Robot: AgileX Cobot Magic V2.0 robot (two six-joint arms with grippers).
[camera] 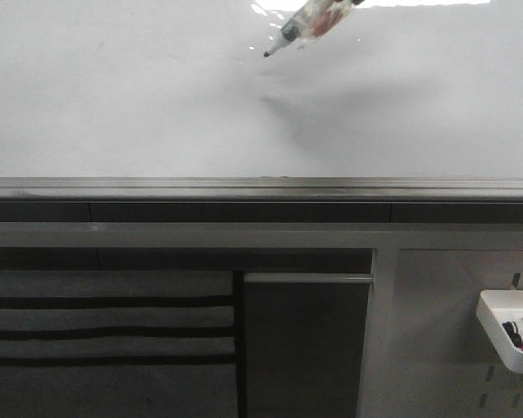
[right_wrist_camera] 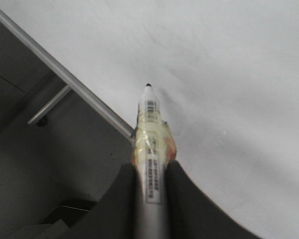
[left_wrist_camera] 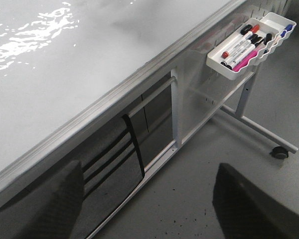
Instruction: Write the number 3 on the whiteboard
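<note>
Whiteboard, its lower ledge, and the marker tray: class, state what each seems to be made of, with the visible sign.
Whiteboard: glossy coated white panel, judging by the glare. Lower ledge: probably brushed grey metal, dull linear sheen. Marker tray: likely white moulded plastic, with thin rounded, scalloped walls.

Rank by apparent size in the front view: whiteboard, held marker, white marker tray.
1. whiteboard, by far the largest.
2. and 3. held marker and white marker tray: look alike in size, and both are cut off by the frame edge, so no ranking.
</note>
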